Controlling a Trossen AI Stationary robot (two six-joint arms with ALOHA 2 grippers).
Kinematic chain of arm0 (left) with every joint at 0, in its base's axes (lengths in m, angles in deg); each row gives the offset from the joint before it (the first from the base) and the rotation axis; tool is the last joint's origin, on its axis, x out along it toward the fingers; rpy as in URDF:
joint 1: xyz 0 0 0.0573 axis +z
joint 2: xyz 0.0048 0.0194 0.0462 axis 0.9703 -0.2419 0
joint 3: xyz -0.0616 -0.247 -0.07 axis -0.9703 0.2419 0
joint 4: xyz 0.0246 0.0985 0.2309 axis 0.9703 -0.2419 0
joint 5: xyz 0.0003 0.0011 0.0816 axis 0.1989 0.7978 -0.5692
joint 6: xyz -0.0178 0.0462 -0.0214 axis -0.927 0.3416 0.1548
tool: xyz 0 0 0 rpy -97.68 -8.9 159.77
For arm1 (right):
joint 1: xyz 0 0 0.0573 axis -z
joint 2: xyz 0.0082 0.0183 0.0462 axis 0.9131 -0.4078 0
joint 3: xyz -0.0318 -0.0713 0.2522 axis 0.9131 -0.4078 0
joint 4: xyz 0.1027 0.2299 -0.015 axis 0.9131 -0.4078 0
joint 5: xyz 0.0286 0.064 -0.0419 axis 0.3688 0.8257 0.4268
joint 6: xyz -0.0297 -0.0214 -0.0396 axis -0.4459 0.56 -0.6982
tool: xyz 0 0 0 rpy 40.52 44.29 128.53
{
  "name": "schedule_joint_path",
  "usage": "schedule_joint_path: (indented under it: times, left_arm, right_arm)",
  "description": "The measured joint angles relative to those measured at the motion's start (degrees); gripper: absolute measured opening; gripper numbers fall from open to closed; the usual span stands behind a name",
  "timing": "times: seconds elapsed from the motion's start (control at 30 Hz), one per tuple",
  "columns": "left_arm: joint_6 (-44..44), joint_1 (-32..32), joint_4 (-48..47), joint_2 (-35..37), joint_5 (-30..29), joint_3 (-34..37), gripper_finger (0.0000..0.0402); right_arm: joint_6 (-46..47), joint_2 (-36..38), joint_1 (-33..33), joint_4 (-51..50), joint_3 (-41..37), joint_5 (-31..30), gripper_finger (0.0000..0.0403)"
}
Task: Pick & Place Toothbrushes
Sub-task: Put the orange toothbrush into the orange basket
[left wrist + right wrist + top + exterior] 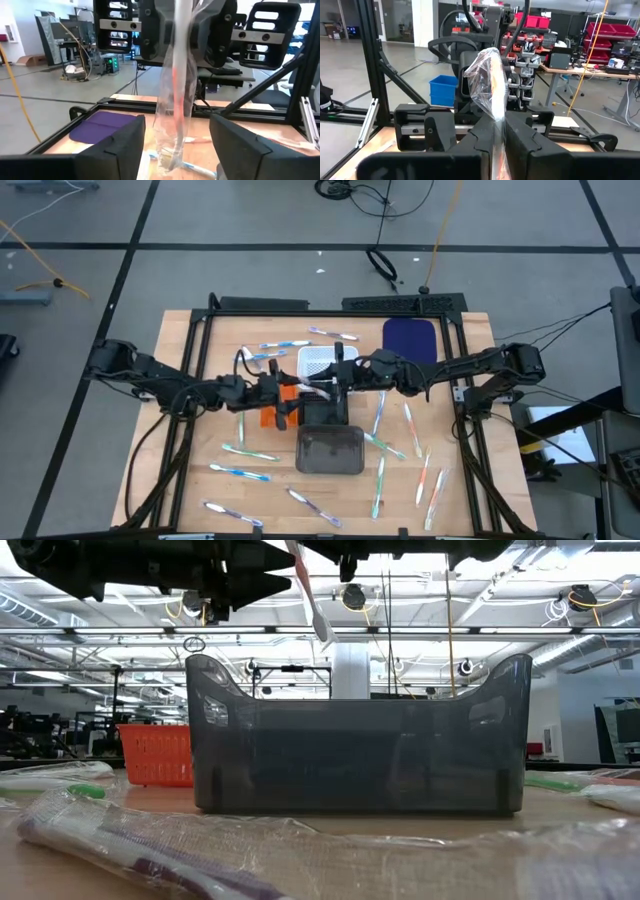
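Observation:
My right gripper [496, 137] is shut on one toothbrush [176, 90], a pale stick with an orange accent in a clear wrapper. It holds the brush above the dark grey tray [330, 450], whose wall fills the low view [355, 755]. My left gripper [177, 150] is open and faces the right gripper at the table's middle [288, 395]. Its fingers stand on either side of the hanging toothbrush's lower part and do not touch it. Many other wrapped toothbrushes [240, 472] lie flat on the wooden table around the tray. My right gripper pinches the wrapped toothbrush's shaft [494, 107] between its two fingers, wrapper and all. The brush is lifted clear. In the low view it hangs slanted, with its lower end [324, 635] above the tray. Its crinkled wrapper [487, 70] sticks out past the fingers.
An orange basket [272, 412] stands left of the tray. A white basket [318, 361] and a purple mat [410, 338] lie toward the far edge. A black frame [330, 304] borders the table. Loose toothbrushes lie on both sides of the tray and near the front edge [380, 480].

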Motion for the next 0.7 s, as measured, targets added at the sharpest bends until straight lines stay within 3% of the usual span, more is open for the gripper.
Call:
schedule_joint_path:
  times: [0.2, 0.5, 0.7]
  left_arm:
    - [-0.24, 0.04, 3.66, -2.18, 0.01, -0.57, 0.0232]
    - [0.49, 0.55, 3.88, -11.17, 1.4, -8.28, 0.023]
    - [1.68, 0.55, 3.53, -12.25, 1.49, -9.25, 0.018]
  right_arm:
    - [-0.18, 0.0, 0.0, 0.62, -0.02, -0.04, 0.0017]
    - [-0.22, -0.02, 0.0, -0.12, -0.04, -0.04, 0.0018]
    - [-0.22, -0.04, 0.0, -1.77, -0.04, -0.04, 0.0018]
